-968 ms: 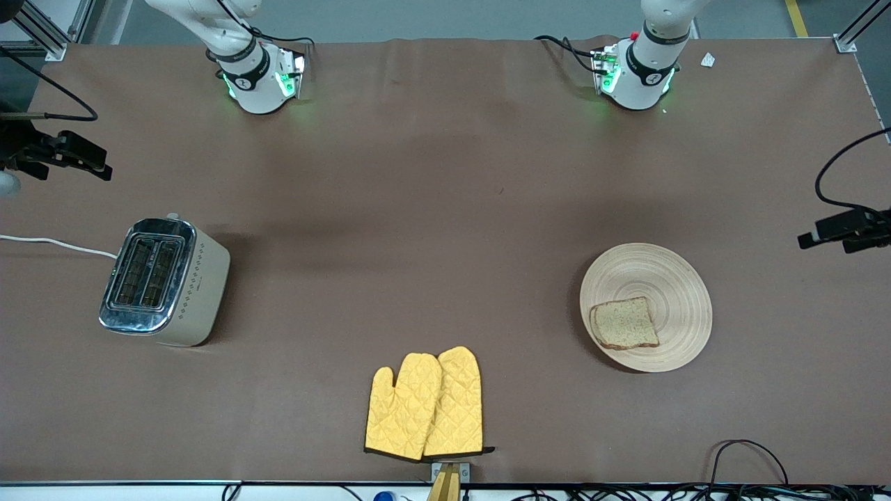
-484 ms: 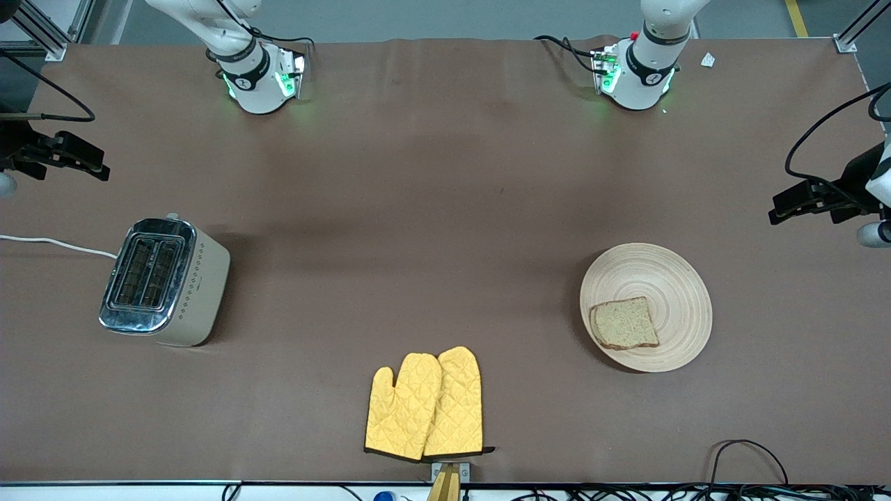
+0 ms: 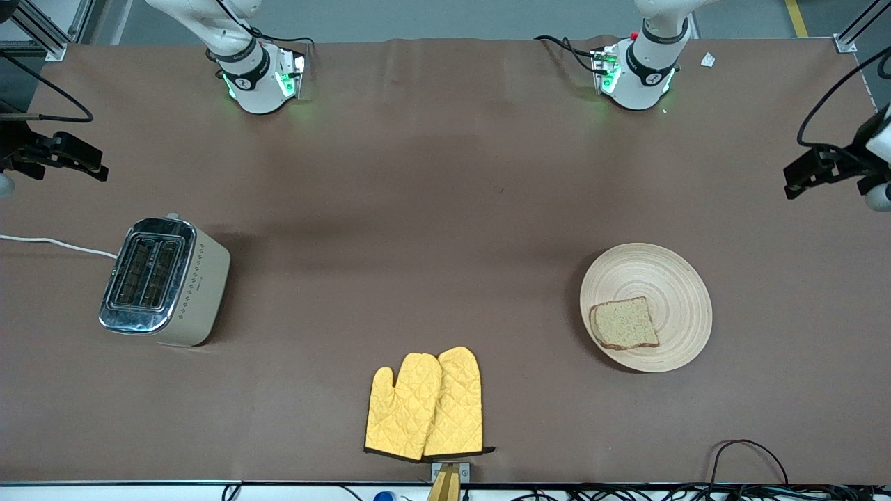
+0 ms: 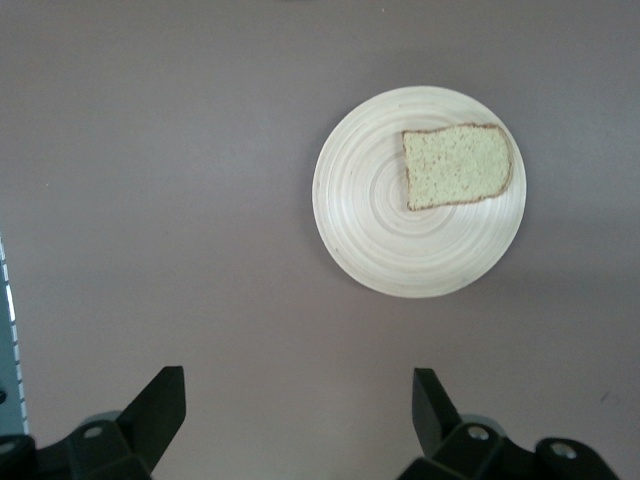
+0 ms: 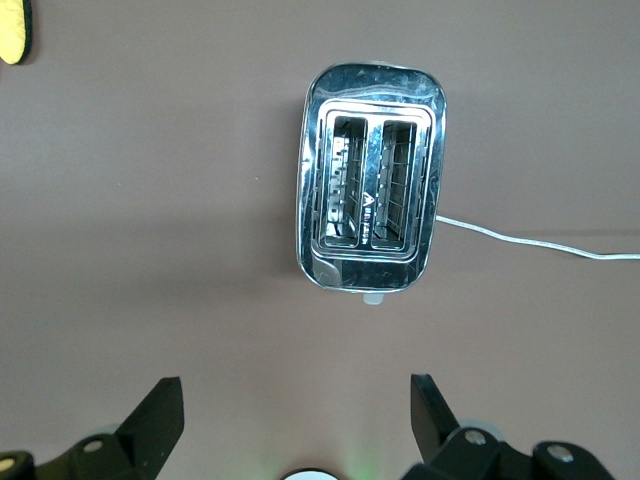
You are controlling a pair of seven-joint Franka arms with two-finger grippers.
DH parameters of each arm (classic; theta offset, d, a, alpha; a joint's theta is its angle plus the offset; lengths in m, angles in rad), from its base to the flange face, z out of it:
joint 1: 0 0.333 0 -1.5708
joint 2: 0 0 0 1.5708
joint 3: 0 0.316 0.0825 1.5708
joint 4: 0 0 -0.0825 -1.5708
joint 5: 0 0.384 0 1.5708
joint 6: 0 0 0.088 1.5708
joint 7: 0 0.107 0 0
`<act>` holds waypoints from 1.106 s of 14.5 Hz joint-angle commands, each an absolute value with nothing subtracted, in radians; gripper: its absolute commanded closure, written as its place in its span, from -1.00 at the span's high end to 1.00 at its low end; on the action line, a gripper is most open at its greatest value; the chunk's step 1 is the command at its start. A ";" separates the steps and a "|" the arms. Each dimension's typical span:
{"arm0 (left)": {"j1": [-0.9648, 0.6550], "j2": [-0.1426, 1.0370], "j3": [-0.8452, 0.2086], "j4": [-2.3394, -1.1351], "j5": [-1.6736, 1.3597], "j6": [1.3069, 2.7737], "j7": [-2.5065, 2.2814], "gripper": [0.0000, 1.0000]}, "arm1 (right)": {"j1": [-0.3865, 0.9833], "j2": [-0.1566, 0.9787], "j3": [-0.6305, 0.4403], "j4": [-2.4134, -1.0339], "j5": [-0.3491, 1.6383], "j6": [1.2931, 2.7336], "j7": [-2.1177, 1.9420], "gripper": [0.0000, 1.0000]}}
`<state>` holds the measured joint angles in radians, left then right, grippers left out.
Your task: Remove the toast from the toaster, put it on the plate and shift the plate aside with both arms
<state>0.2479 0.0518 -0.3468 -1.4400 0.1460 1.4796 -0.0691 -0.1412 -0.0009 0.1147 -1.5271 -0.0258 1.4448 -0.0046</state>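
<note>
The left gripper (image 3: 800, 182) had been swung in at the left arm's end of the table and then raised, while the right gripper (image 3: 87, 169) had barely been shifted. Both sets of jaws were spread wide and empty, held high, probably because the work looked finished. Well below the left gripper, the toast (image 3: 624, 324), speckled light brown with a darker crust, was laid off-centre on the plate (image 3: 668, 278). Under the right gripper, the toaster (image 3: 163, 282) was left with both slots empty.

Speckled toast (image 3: 624, 323) flat on round wooden plate (image 3: 668, 275), chrome-topped toaster (image 3: 161, 281) upright, slots empty
</note>
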 commanded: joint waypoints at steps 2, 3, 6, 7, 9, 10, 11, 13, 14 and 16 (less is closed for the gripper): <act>0.108 -0.012 -0.218 -1.483 0.100 1.428 -0.064 1.00 | -0.160 0.002 0.127 -1.520 -0.023 1.437 0.005 1.00; 0.094 -0.040 -0.216 -1.514 0.088 1.433 -0.067 1.00 | -0.160 0.002 0.127 -1.520 -0.023 1.437 0.005 1.00; 0.019 -0.084 -0.128 -1.569 0.029 1.440 -0.077 1.00 | -0.160 0.002 0.127 -1.520 -0.023 1.439 0.005 1.00; -0.007 -0.101 -0.092 -1.592 0.011 1.450 -0.075 1.00 | -0.160 0.002 0.127 -1.520 -0.023 1.439 0.005 1.00; -0.024 -0.153 -0.086 -1.672 0.003 1.505 -0.074 1.00 | -0.160 0.002 0.127 -1.520 -0.023 1.439 0.005 1.00; -0.037 -0.173 -0.084 -1.707 0.003 1.535 -0.078 1.00 | -0.160 0.002 0.127 -1.520 -0.023 1.439 0.005 1.00; -0.037 -0.179 -0.084 -1.715 0.003 1.542 -0.086 1.00 | -0.160 0.002 0.127 -1.520 -0.023 1.439 0.005 1.00; -0.041 -0.166 -0.084 -1.689 0.006 1.540 -0.094 1.00 | -0.160 0.002 0.127 -1.519 -0.023 1.439 0.005 1.00; -0.038 -0.141 -0.084 -1.671 0.006 1.539 -0.089 1.00 | -0.160 0.002 0.127 -1.519 -0.023 1.439 0.005 1.00; -0.029 -0.100 -0.086 -1.623 0.002 1.539 -0.074 1.00 | -0.160 0.002 0.127 -1.519 -0.023 1.439 0.005 1.00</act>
